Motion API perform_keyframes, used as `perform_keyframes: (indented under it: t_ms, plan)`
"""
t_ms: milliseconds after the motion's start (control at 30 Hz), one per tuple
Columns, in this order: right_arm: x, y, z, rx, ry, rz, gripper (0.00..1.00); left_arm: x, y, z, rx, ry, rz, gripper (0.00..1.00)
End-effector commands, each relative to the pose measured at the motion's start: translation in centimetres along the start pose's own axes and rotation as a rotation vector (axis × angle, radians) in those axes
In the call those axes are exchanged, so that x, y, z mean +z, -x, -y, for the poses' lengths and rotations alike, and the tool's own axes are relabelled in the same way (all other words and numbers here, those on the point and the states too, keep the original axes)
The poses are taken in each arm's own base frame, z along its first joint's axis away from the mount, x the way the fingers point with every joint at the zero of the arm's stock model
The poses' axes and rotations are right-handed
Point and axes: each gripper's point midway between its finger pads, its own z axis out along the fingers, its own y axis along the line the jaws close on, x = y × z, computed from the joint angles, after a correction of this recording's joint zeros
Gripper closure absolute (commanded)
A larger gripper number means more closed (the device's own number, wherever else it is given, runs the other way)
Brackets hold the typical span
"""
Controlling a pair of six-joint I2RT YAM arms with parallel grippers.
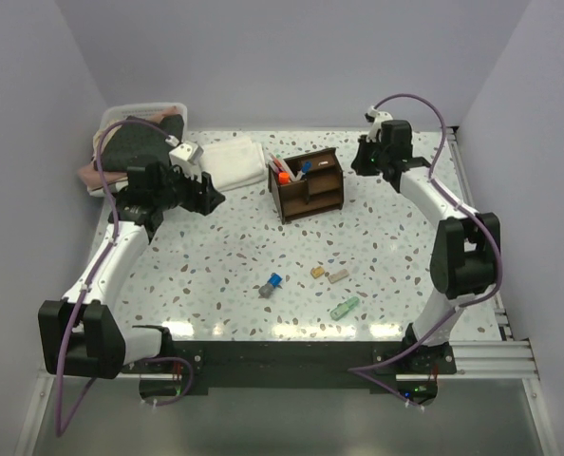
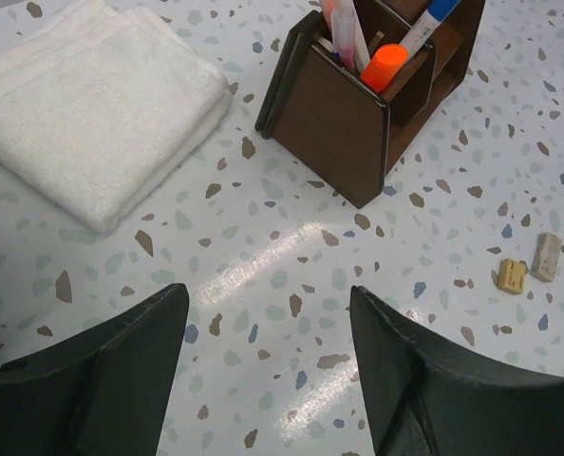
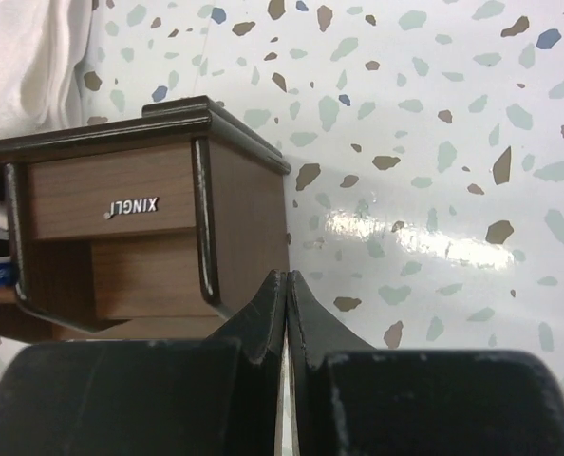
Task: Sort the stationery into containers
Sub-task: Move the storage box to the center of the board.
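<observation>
Toward the back of the table, the dark wooden desk organiser already holds part of the stationery. An orange highlighter, a blue-capped marker and thin pens stand upright in its taller compartments. Four small pieces are not yet sorted. They lie loose on the speckled table, well apart from the organiser and nearer the arm bases: a blue-grey bit, a yellowish tan bit, a paler tan bit just beside it, and a green bit.

The long items look done, so the job seems past halfway.

The left gripper hangs over bare table near a folded white towel, its fingers spread and holding nothing. The right gripper sits just beside the organiser's side wall, its fingers pressed together on nothing.
</observation>
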Motion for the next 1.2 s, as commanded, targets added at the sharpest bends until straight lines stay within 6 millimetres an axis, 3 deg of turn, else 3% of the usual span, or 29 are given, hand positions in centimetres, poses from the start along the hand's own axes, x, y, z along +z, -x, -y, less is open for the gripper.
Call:
perform_keyframes:
  t_ms: [0,233,367,733,833,967,1000,1100,1167]
  plan:
    - [1.4,2.6,-0.2,-0.032,0.012,0.062,1.00,-0.3,1.3,0.1,0.052,-0.006,0.039,0.27]
    - [2.3,0.9,-1.5,-0.031,0.057,0.017,1.00,-0.3,-0.2,-0.9,0.104,0.039,-0.027,0.26]
    - [1.5,-0.1,-3.0,-0.026,0.091,-0.005,1.00,0.1,-2.2,-0.6,0.180,0.083,-0.105,0.25]
    - [-0.7,-3.0,-7.6,-0.035,0.173,-0.052,1.00,0.6,-3.6,0.4,0.233,0.059,-0.143,0.25]
    - [-1.2,-3.2,-7.2,-0.042,0.149,-0.054,1.00,0.8,-4.7,1.4,0.271,0.024,-0.176,0.24]
    - [-2.9,-2.9,-5.6,-0.077,0.069,-0.045,1.00,1.4,-7.7,5.0,0.384,-0.076,-0.267,0.20]
    - [-3.1,-3.4,-4.9,-0.078,0.039,-0.051,0.87,1.3,-8.6,5.6,0.398,-0.098,-0.297,0.19]
    - [-3.9,-4.1,-3.2,-0.063,-0.012,-0.055,0.60,1.6,-11.0,8.4,0.438,-0.186,-0.375,0.19]
    - [-4.3,-5.0,-2.1,-0.042,-0.035,-0.067,0.56,1.9,-11.7,10.2,0.444,-0.231,-0.395,0.19]
